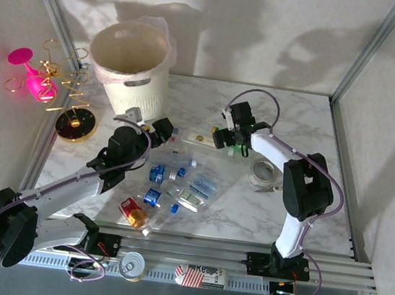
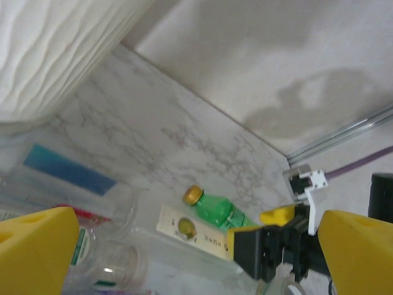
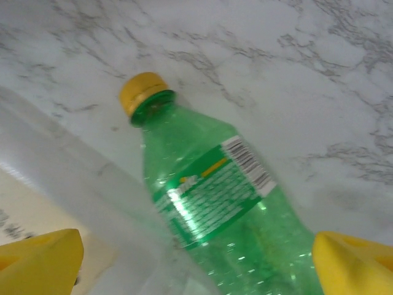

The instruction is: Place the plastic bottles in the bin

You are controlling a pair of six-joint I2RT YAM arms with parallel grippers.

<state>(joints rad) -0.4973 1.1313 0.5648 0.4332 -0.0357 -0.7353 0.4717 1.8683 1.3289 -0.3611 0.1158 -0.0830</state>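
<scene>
The green bottle (image 3: 221,209) lies on its side on the table (image 3: 319,74), between the wide-spread fingers of the right gripper (image 3: 196,264). The right arm is bent and reaches down over it. The left gripper (image 2: 196,252), also spread, hovers near the bin (image 1: 143,93), above the other bottles (image 1: 156,175).

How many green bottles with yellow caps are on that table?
1. The green plastic bottle with a yellow cap lies on its side on the marble table, under the right claw. More may hide in the bottle pile.
</scene>
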